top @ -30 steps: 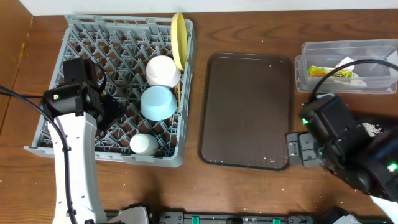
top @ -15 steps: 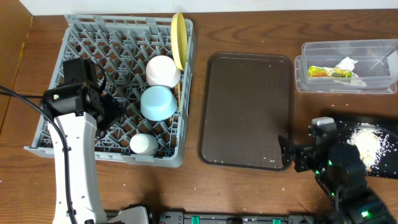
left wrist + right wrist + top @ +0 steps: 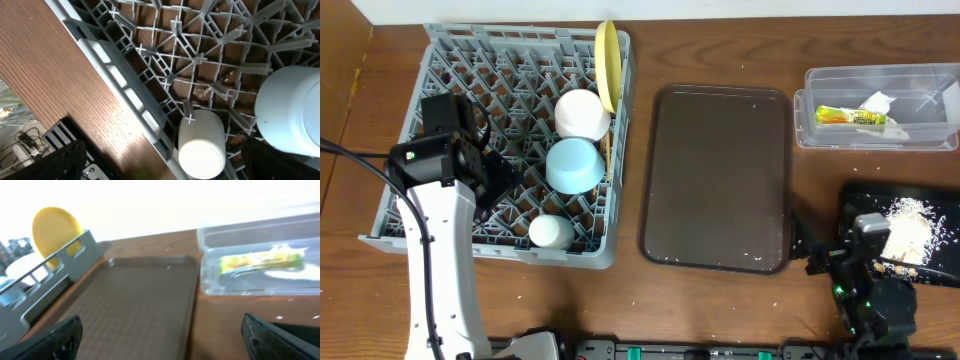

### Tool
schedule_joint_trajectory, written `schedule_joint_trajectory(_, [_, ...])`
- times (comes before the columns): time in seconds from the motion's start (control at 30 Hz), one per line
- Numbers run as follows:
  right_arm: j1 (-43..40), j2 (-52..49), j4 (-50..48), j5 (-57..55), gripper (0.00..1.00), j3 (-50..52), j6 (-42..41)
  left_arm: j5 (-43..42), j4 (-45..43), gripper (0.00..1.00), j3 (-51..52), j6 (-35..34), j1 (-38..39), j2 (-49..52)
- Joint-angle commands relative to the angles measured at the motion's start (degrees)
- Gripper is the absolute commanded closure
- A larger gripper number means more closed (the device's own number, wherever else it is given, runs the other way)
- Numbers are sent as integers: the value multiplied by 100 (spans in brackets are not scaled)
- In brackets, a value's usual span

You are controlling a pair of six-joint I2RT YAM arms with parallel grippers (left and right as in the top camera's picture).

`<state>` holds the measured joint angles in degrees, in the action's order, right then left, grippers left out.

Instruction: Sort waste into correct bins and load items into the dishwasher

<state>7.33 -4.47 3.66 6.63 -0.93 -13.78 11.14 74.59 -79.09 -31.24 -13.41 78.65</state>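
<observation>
Dishes [image 3: 572, 165] sit in the rack [image 3: 510, 80] at 9 o'clock; crumbs [image 3: 910, 235] lie in the black bin [image 3: 865, 192] at 4. The right hand [image 3: 162, 340], spread and empty, hangs just beside it; a nudge could scatter them.

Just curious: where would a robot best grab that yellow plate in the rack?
Likely its top rim, coming straight down. The plate stands on edge at the rack's right wall, so the thin upper edge is free for jaws to close across both faces; a white bowl sits close beside it.
</observation>
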Motion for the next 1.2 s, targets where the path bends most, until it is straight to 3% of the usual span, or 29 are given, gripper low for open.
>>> schedule_joint_trajectory(0.0, [-254, 302, -11, -61, 1, 61, 192, 94, 17, 0, -15, 52, -17, -4])
schedule_joint_trajectory(0.2, [-638, 415, -444, -166, 1, 61, 372, 94, 17, 0, -15, 52, -20, -4])
schedule_joint_trajectory(0.43, [-667, 417, -459, -310, 1, 63, 1342, 94, 17, 0, -15, 52, -20, -4])
schedule_joint_trajectory(0.5, [-667, 415, 79, -511, 1, 61, 1362, 94, 17, 0, -15, 52, -20, -4])
schedule_joint_trajectory(1.17, [-662, 413, 57, -507, 1, 61, 1364, 94, 17, 0, -15, 52, -20, -4])
